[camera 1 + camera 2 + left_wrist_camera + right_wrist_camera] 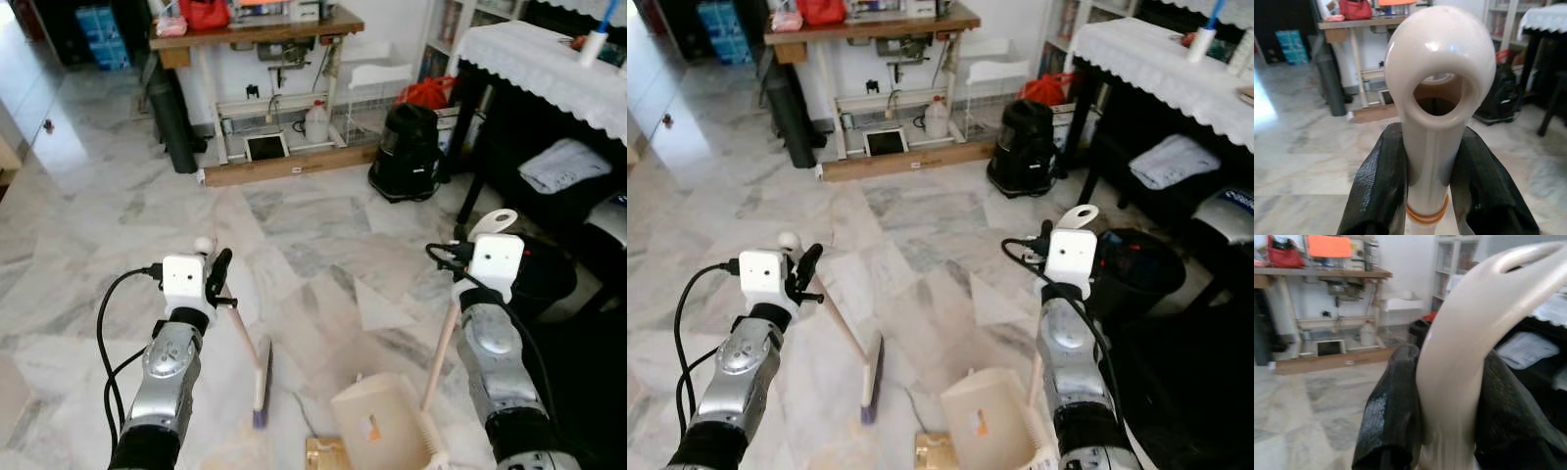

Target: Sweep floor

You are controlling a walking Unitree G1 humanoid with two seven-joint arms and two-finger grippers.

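Note:
My left gripper [217, 277] is shut on the cream broom handle [1437, 73], just below its ringed end. The handle slants down to the broom head [262, 384], whose purple bristles rest on the marble floor between my arms. On the other side, my right gripper [1449, 382] is shut on the curved top of the dustpan handle [1469, 333]. The cream dustpan [377, 416] stands on the floor beside my right arm, just right of the broom head. In front of the pan lies a small brown piece of litter [326, 453].
A wooden workbench [255, 29] stands against the far wall, with a black canister [407, 152] on the floor to its right. A dark table with a white lace cloth [549, 64] and a black bin [544, 274] crowd the right side. Open marble floor [118, 196] lies ahead and left.

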